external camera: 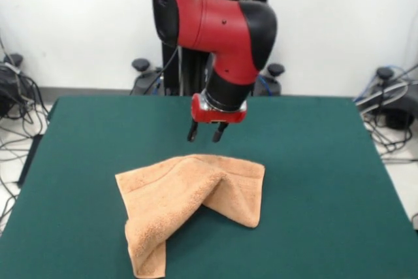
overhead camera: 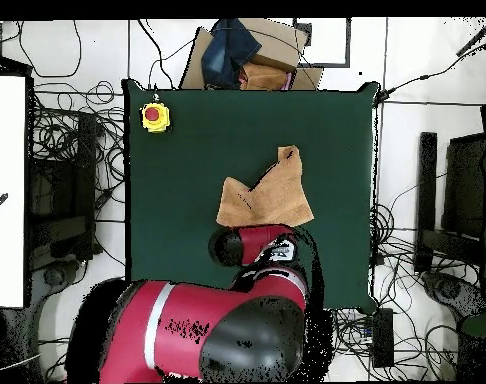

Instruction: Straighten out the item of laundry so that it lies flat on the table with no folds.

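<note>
the fluffy peach-orange terry towel lies near the middle of the dark green felt table, one corner folded over. the red and black arm's gripper hangs just behind it, fully open, holding nothing. looks like the approach step; next it needs to drop onto the folded flap and pull it open.

Folded towel on table, parted jaws just above

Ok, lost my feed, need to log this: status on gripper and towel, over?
Gripper open, empty, hovering just behind towel. Towel folded over itself, not flat, on table. Nothing in the way; yellow box with red button sits at a table corner.
</note>
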`<state>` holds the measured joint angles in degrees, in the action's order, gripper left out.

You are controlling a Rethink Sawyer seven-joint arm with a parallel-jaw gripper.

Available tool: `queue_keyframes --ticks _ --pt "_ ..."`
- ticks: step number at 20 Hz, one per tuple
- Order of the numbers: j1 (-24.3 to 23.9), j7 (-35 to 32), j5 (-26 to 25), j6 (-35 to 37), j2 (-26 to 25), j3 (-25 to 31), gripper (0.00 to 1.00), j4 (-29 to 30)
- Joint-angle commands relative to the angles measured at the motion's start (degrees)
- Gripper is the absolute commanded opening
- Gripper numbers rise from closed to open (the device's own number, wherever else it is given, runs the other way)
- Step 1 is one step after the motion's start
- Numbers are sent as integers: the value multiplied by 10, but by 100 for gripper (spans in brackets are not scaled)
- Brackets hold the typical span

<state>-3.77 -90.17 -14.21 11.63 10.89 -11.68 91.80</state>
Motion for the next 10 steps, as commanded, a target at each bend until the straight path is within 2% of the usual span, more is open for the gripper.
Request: queue_keyframes --ticks 1,5,10 --pt "-6 -128 29 -66 -23 9 100 -30" --pt "37 -113 19 -36 -24 -31 100 -48" --pt "83 -136 37 -29 -21 -76 100 -45"
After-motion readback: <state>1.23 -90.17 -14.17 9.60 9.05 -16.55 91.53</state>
